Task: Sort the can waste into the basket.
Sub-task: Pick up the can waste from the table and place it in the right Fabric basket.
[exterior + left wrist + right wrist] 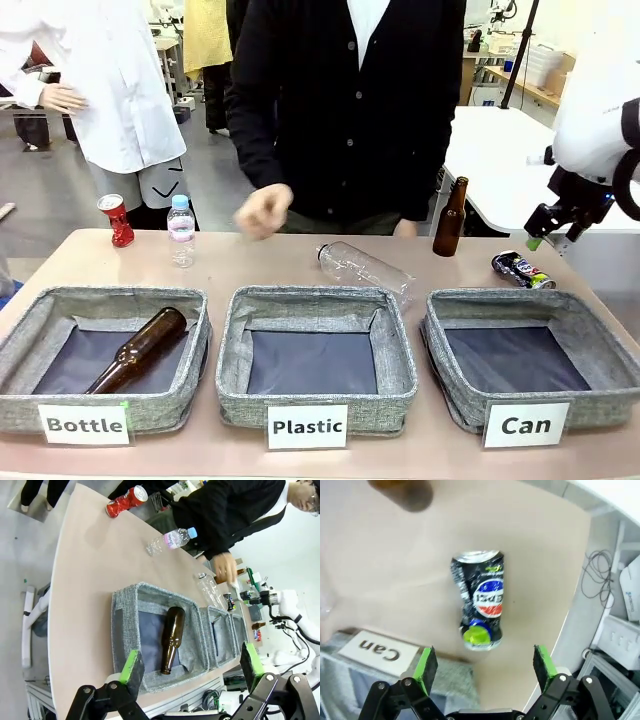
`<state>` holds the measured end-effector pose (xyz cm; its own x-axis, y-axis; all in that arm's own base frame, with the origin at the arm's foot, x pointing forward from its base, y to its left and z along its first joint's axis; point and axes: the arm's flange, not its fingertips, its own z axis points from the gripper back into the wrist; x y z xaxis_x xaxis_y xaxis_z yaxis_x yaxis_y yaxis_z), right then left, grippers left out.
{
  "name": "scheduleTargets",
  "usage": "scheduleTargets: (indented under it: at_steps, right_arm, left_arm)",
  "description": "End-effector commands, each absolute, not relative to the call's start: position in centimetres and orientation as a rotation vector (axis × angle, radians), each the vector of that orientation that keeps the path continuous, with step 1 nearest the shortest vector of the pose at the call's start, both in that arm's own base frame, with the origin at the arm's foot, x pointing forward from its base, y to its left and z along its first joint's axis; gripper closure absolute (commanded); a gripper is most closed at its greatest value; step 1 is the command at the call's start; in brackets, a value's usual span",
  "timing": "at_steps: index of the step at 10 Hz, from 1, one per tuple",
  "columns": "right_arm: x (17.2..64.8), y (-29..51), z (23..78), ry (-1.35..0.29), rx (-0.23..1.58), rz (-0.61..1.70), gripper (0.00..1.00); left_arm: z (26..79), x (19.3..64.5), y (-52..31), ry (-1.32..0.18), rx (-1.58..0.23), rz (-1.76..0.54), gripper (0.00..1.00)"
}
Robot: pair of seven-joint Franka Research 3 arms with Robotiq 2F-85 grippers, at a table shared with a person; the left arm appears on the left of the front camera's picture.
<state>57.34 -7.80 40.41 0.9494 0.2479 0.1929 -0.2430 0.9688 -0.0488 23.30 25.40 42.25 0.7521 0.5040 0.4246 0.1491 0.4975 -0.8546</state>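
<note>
One dark can [522, 270] lies flat, bottom toward the upright bottle [450, 218].

Bright, even light (wrist edges warped).

The left gripper [191, 656] hangs with its green pads [132, 666] spread wide above a row of three grey fabric baskets on the table [85, 580], and the nearest basket [122, 625] holds a brown glass bottle [171, 639] lying on its dark bottom. Past the baskets, a crushed red can [125, 500] sits near the table's corner. A small water bottle [172, 539] with a blue cap stands apart from it, and a clear plastic bottle [210, 591] lies just beside the middle basket [216, 630], with a person's blurred hand [225, 567] close above it.
</note>
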Motion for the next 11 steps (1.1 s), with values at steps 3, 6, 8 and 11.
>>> scheduleTargets:
  at_steps: [3,6,8,11]
  right_arm:
    - [60.3,-9.6,35.2,-0.231,0.031,0.361,0.00]
    - [61.2,-9.4,32.4,-0.222,0.070,0.348,0.00]
    - [61.4,-8.7,31.4,-0.219,0.084,0.346,0.00]
    - [61.9,-8.3,30.1,-0.220,0.075,0.346,0.00]
  left_arm:
    - [42.3,23.4,25.5,-0.745,-1.056,0.221,0.00]
    - [42.3,23.4,25.5,-0.745,-1.056,0.221,0.00]
    - [42.3,23.4,25.5,-0.745,-1.056,0.221,0.00]
    - [42.3,23.4,25.5,-0.745,-1.056,0.221,0.00]
